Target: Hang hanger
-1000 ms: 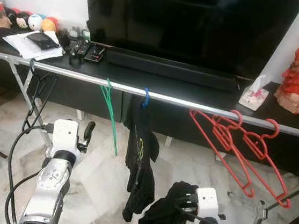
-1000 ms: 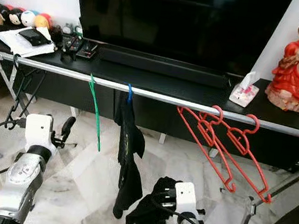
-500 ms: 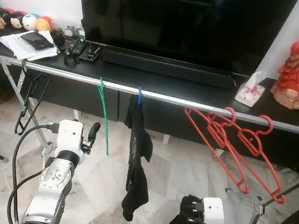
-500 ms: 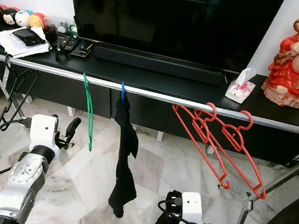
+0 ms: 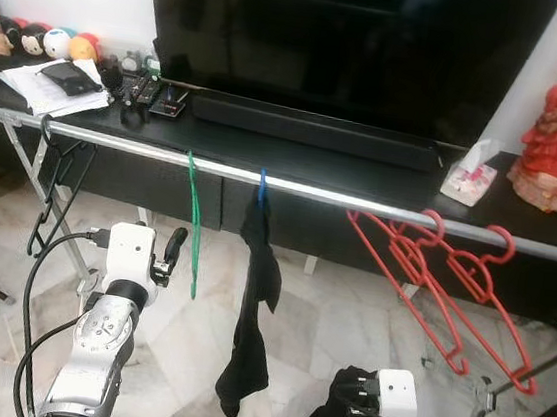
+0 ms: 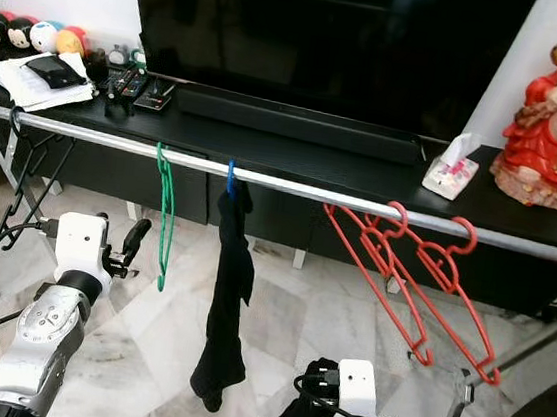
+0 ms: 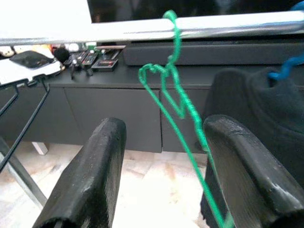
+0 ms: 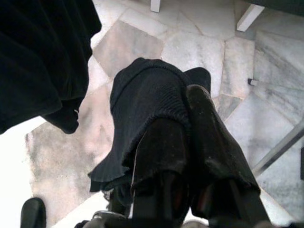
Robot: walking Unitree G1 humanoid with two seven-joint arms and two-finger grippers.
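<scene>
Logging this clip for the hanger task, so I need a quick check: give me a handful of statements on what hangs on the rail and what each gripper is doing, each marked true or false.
1. The green hanger hangs empty on the metal rail. True.
2. The blue hanger carries a white shirt. False: a black garment hangs from it.
3. The right gripper is shut on a piece of black cloth. True.
4. The left gripper grips the green hanger. False: its fingers are open, the hanger beyond them.
5. The red hangers lie on the floor. False: they hang on the rail.
</scene>
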